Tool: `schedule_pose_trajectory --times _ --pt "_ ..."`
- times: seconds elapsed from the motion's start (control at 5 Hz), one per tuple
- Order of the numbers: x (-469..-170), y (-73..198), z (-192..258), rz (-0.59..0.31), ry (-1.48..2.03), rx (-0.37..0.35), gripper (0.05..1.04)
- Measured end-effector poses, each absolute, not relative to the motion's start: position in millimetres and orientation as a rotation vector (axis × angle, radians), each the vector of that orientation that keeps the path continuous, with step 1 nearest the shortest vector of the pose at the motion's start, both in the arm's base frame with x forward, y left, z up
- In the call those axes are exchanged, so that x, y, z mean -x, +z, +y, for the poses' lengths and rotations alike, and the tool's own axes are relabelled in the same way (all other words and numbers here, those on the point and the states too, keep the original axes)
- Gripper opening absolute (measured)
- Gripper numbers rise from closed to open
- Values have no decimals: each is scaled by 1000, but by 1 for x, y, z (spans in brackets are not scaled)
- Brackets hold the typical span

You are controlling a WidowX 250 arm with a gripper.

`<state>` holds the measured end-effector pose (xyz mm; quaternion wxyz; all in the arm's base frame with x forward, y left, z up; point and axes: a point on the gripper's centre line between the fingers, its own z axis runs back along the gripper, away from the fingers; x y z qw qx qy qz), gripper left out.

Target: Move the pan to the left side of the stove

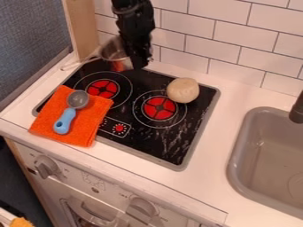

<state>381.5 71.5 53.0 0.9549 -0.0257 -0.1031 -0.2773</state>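
One silvery pan (pixel 112 49) just to the view's left of the gripper (pixel 139 63), partly behind it, with handle (pixel 80 63) pointing away leftward. Impossible to tell whether nearly closed or gripping the pan. Below the gripper, a black stove (pixel 126 109); lower left of it, an orange cloth (pixel 54 107) under a blue-handled scoop (pixel 65 119); lower right, a pale round object (pixel 183 90) on the stove; farther right, a grey sink (pixel 237 146).

Toy kitchen with stove (pixel 199 128), sink (pixel 235 166)
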Motion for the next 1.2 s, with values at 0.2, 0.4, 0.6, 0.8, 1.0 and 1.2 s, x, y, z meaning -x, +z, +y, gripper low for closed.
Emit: schedule_pose_trajectory --times 0.2,0.4,0.6,0.8,1.0,1.2 --pt "-389 35 76 -176 -580 72 79" --pt "-391 27 82 -163 -581 71 119" --pt "-381 22 86 -134 -561 89 288" --pt "-374 51 85 -186 -526 65 569" --pt "-357 71 81 -208 -392 62 866" --pt "-334 83 85 -164 -199 -12 1012"
